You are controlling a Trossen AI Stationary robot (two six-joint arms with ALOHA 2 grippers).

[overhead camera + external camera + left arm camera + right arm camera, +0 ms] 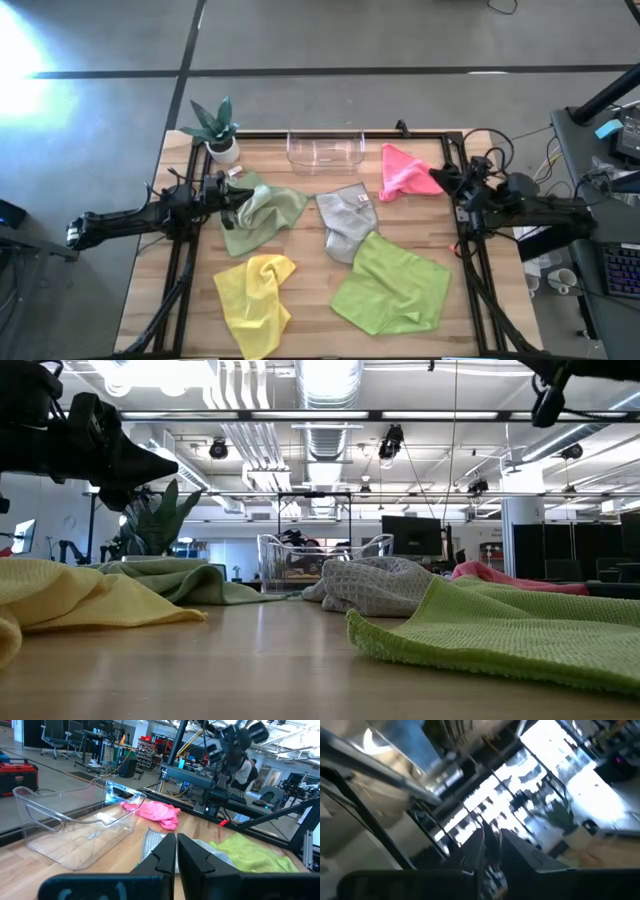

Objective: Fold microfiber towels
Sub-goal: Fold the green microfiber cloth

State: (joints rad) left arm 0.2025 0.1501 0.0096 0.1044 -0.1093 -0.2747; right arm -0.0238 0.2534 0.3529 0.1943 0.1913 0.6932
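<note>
Five towels lie crumpled on the tabletop: sage (pixel 262 213) near the left edge, pink (pixel 405 172) far right. Left gripper (pixel 232 197), pinched empty, hovers beside sage; right gripper (pixel 447 180), slightly open, hangs by pink. Good practice: open wide and seize one corner.

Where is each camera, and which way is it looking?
High view: above the table, looking straight down; both arms show, left tool and right tool.
Low view: at tabletop height, looking level across the lime green towel; arms hang overhead.
Left wrist view: on the left arm, facing the clear tray; its shut fingers show.
Right wrist view: tilted up at the room.
High and left wrist share the pink towel.
</note>
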